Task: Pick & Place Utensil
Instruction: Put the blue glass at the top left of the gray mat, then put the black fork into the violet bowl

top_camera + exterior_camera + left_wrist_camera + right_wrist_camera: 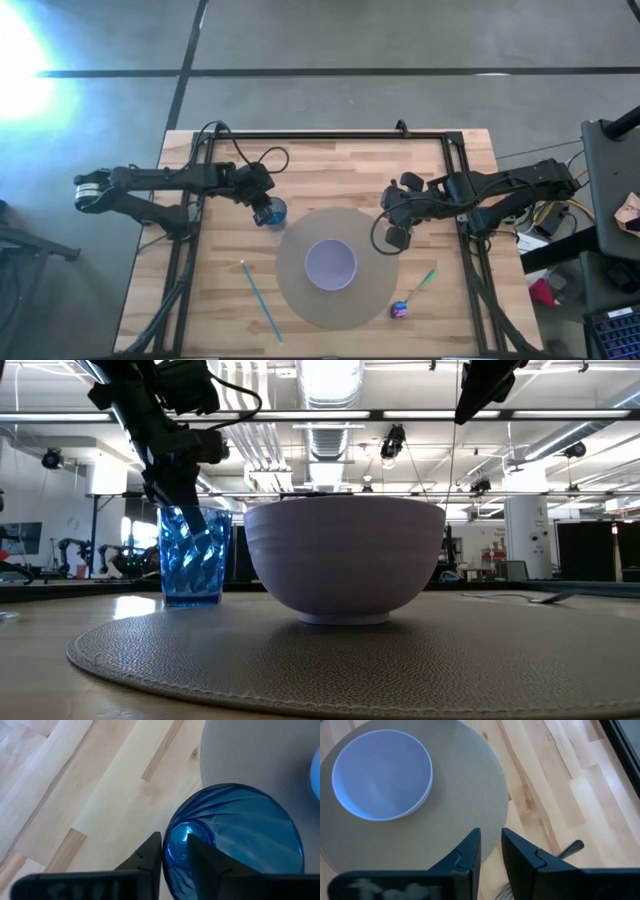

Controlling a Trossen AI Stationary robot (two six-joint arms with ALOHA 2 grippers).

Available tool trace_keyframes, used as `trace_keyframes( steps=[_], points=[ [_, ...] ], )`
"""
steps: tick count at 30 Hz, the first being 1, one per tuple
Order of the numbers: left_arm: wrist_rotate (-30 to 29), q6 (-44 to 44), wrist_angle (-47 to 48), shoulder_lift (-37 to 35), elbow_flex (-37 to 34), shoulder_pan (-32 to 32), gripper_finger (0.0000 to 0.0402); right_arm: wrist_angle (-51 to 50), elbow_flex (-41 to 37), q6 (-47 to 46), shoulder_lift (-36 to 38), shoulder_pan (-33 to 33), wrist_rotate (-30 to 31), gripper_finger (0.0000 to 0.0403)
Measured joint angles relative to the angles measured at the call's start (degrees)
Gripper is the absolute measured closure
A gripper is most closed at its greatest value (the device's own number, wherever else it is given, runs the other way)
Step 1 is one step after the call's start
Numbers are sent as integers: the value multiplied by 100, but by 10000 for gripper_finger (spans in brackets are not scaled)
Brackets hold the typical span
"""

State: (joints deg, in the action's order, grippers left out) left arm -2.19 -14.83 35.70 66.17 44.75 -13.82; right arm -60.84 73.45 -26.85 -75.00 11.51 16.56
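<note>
At the rim of a ribbed, translucent blue plastic tumbler (235, 840), the left hand (175, 852) is straddling the cup wall, one finger inside and one outside, opening around it. In the high view the left hand (265, 205) is sitting over the tumbler (272, 212) just beside the left edge of the round grey woven placemat (300, 290). From table height the tumbler (194, 556) is standing upright on the wooden surface (40, 660).

Farther in, a pale lilac ceramic bowl (330, 264) is resting at the placemat's middle. Beyond it, the right hand (398, 236) is hovering above the placemat's right edge, its fingers (470, 851) nearly together with only a narrow gap and nothing between them.

Utensils are lying apart from both hands: a thin light-blue straw-like stick (260, 300) on the surface left of the placemat, and a green-handled utensil (424, 282) to the right, near a small purple object (398, 310) whose shape is too small to tell. A metal handle end (570, 848) is showing in the right wrist view, close under the right hand.

The green-handled utensil is probably light, stiff and low-lying, so it is likely slippery to pinch off flat wood. Taking it across the mid-handle, fingers square to its length, seems the surest hold. The tumbler is looking light and tippable if bumped.
</note>
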Motion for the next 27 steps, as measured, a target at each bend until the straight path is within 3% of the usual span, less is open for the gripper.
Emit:
trace_keyframes(
  steps=[11, 27],
  points=[
    [17, 13, 16, 0, 278, -1, 244, -4, 0, -17, 0, -2, -6, 335],
    [6, 287, 1166, 2, 1789, -4, 238, -36, -2, -176, 0, -1, 5, 329]
  ],
)
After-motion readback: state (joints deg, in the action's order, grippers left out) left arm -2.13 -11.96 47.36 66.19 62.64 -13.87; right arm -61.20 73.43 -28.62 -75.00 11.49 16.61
